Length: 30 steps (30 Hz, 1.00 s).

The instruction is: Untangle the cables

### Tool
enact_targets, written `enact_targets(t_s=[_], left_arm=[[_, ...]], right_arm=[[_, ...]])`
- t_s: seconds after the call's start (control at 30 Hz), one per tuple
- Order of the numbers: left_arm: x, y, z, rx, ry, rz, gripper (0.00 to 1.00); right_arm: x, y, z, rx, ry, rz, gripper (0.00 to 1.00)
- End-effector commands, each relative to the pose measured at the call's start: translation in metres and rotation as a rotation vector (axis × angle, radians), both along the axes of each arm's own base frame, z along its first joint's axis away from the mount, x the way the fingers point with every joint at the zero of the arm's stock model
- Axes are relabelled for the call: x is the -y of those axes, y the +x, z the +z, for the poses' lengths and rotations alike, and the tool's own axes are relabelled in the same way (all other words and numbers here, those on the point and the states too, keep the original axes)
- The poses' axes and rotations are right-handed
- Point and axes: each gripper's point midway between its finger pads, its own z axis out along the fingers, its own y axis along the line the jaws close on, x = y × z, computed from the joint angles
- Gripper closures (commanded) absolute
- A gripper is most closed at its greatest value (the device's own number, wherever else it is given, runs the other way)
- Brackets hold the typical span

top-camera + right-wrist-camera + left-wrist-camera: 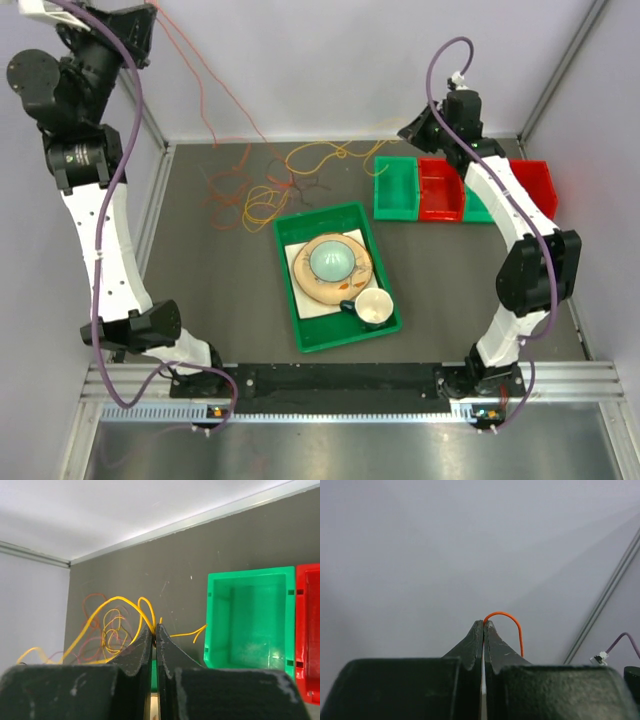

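A tangle of thin cables (262, 188), orange, yellow and dark, lies on the dark table at the back. My left gripper (148, 18) is raised high at the back left and is shut on an orange cable (205, 95) that runs down to the tangle. In the left wrist view the closed jaws (484, 623) pinch the orange cable (507, 615), which loops over the tip. My right gripper (411, 130) is shut on a yellow cable (340, 152) beside the bins. In the right wrist view the gripper (155, 628) pinches the yellow cable (112, 601), with the tangle (107, 635) behind.
A green tray (318, 215) in the middle holds a plate, a bowl (331, 261) and a cup (373, 307). Green and red bins (440, 190) stand at the back right; a green bin (250, 620) is right of my right gripper. White walls enclose the table.
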Motion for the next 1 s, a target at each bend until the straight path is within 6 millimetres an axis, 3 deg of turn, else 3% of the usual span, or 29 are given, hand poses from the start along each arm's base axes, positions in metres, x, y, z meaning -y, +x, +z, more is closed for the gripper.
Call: enact_targets(t_s=[0.0,0.2,0.3,0.47,0.57,0.67,0.77,0.8,0.87,0.9,0.93,0.97], left_arm=[[-0.011,0.008,-0.011,-0.027,-0.048,0.022,1.00],[-0.033,-0.025,0.037,0.089,-0.075,0.088,1.00],[-0.040,-0.032,0.050,0.127,-0.096,0.089,1.00],[-0.057,-0.034,0.055,0.138,-0.135,0.116,1.00],[-0.061,-0.033,0.055,0.150,-0.145,0.104,1.00],[-0.062,-0.016,0.033,0.096,-0.166,0.061,1.00],[-0.062,0.009,-0.011,-0.010,-0.187,0.014,1.00],[-0.063,0.026,-0.041,-0.082,-0.206,0.000,1.00],[-0.044,0.040,-0.072,-0.159,-0.195,-0.032,1.00],[-0.043,0.055,-0.105,-0.219,-0.180,-0.012,1.00],[-0.038,0.062,-0.121,-0.255,-0.171,-0.004,1.00],[-0.031,0.072,-0.145,-0.316,-0.168,0.005,1.00]], right_arm=[[0.009,-0.001,0.025,0.075,-0.059,-0.033,1.00],[0.050,0.003,-0.011,0.001,-0.111,-0.115,1.00],[0.072,0.005,-0.025,-0.033,-0.112,-0.166,1.00],[0.108,0.003,-0.030,-0.048,-0.123,-0.247,1.00],[0.112,0.003,-0.024,-0.035,-0.107,-0.249,1.00],[0.106,0.001,-0.005,0.006,-0.075,-0.225,1.00],[0.101,-0.007,0.021,0.061,-0.056,-0.219,1.00],[0.097,-0.009,0.028,0.079,-0.051,-0.211,1.00],[0.089,-0.013,0.046,0.118,-0.032,-0.186,1.00],[0.077,-0.016,0.055,0.138,-0.025,-0.158,1.00],[0.071,-0.018,0.057,0.137,-0.028,-0.144,1.00],[0.064,-0.019,0.072,0.168,-0.026,-0.129,1.00]])
